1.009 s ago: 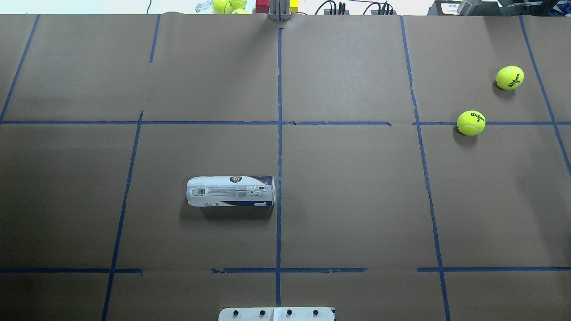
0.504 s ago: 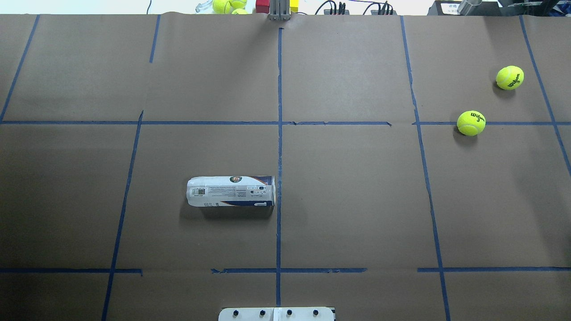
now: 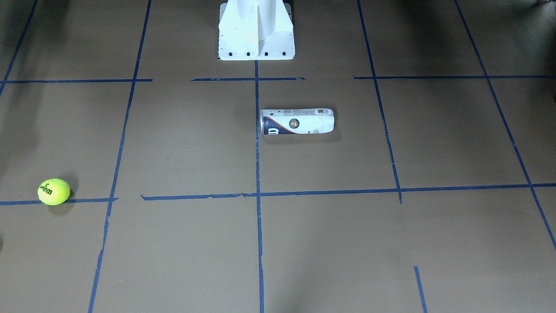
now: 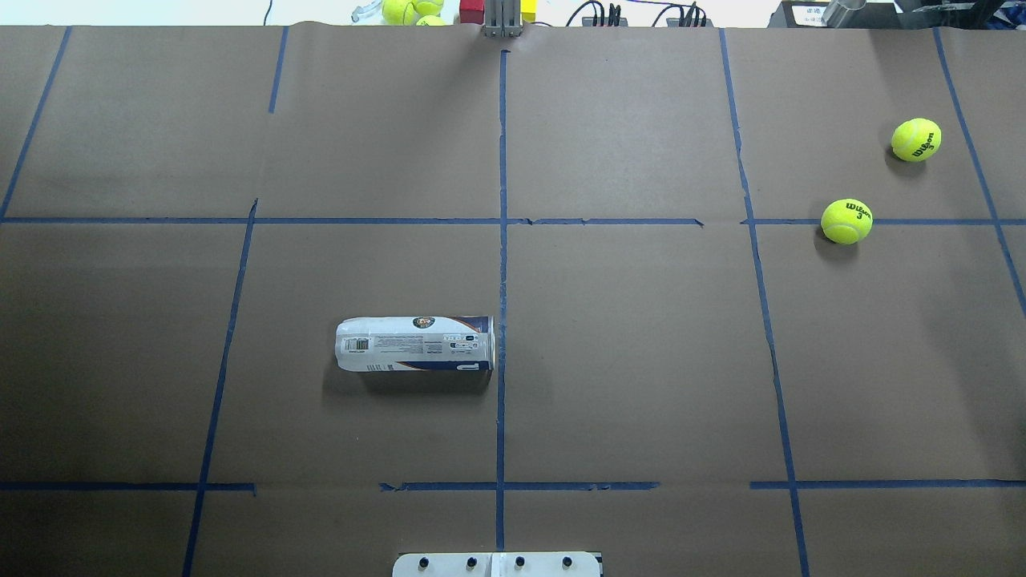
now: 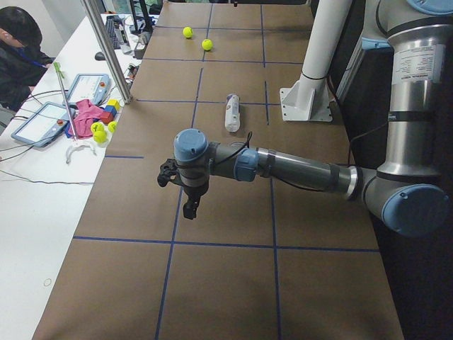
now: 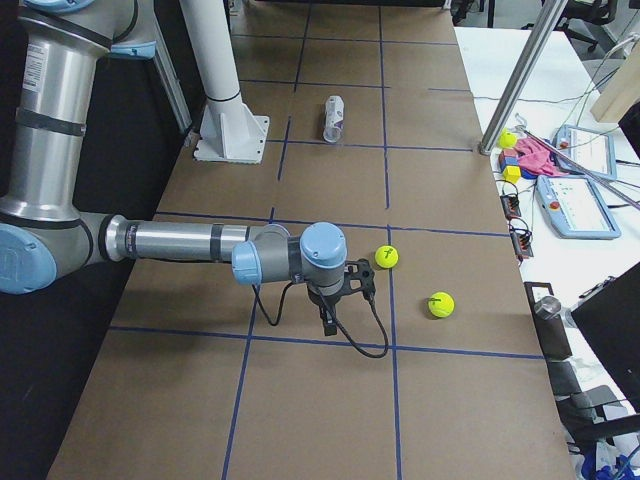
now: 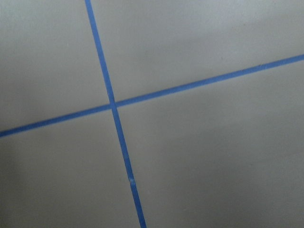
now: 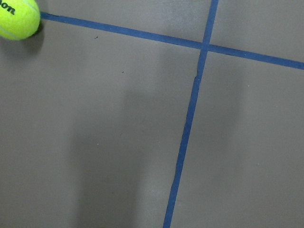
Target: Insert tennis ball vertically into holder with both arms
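Observation:
The holder (image 4: pixel 414 343) lies on its side on the brown table, left of the centre tape line; it also shows in the front view (image 3: pixel 297 121). The "Wilson 3" tennis ball (image 4: pixel 846 221) rests at the far right on a tape line, with a second ball (image 4: pixel 916 139) beyond it. The right wrist view catches one ball (image 8: pixel 18 16) at its top left corner. My left gripper (image 5: pixel 187 204) hovers over bare table, far from the holder. My right gripper (image 6: pixel 330 318) hangs just short of the nearer ball (image 6: pixel 387 257). I cannot tell whether either is open or shut.
The white pedestal base (image 4: pixel 497 565) stands at the near table edge. Spare balls and coloured blocks (image 4: pixel 409 10) lie past the far edge. A seated person (image 5: pixel 18 57) and tablets (image 6: pixel 575 205) are at the side bench beside a metal post (image 5: pixel 106 49).

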Available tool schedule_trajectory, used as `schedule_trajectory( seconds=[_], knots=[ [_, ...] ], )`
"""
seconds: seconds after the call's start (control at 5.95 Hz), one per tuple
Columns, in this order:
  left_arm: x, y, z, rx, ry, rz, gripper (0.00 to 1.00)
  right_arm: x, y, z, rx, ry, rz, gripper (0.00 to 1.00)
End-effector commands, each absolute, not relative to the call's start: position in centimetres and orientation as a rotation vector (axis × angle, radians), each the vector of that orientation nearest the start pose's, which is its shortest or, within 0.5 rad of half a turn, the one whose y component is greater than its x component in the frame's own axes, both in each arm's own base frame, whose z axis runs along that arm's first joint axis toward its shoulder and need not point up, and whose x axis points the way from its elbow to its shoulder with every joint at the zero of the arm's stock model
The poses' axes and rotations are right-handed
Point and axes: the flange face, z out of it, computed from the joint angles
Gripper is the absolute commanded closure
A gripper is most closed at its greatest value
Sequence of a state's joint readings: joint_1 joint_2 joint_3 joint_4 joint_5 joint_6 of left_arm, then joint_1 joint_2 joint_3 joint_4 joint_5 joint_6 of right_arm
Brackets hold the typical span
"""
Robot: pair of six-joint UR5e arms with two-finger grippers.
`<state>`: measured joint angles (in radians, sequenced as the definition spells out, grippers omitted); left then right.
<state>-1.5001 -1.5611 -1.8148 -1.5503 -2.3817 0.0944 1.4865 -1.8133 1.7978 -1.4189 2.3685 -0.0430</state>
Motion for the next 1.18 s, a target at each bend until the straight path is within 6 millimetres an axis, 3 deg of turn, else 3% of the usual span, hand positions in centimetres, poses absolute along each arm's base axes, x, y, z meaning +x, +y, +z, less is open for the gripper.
schedule_trajectory(
  seconds=[0.0, 0.17, 0.34, 0.67, 1.01],
  knots=[
    [-0.2, -50.8, 50.8, 0.316, 0.814, 0.312, 0.00, 2.8, -40.2, 63.6, 0.112, -0.800, -0.176, 0.00],
    [3.2, -52.8, 46.3, 0.418, 0.816, 0.418, 0.00, 2.8, -40.2, 63.6, 0.113, -0.800, -0.175, 0.00],
    [7.1, -53.0, 43.5, 0.547, 0.829, 0.558, 0.00, 2.8, -40.2, 63.6, 0.112, -0.800, -0.175, 0.00],
    [14.2, -54.7, 34.9, 0.646, 0.890, 0.676, 0.00, 2.8, -40.2, 63.7, 0.112, -0.799, -0.175, 0.00],
    [26.1, -52.8, 26.0, 0.634, 1.016, 0.769, 0.00, 2.7, -40.3, 63.6, 0.115, -0.799, -0.179, 0.00]
  ],
)
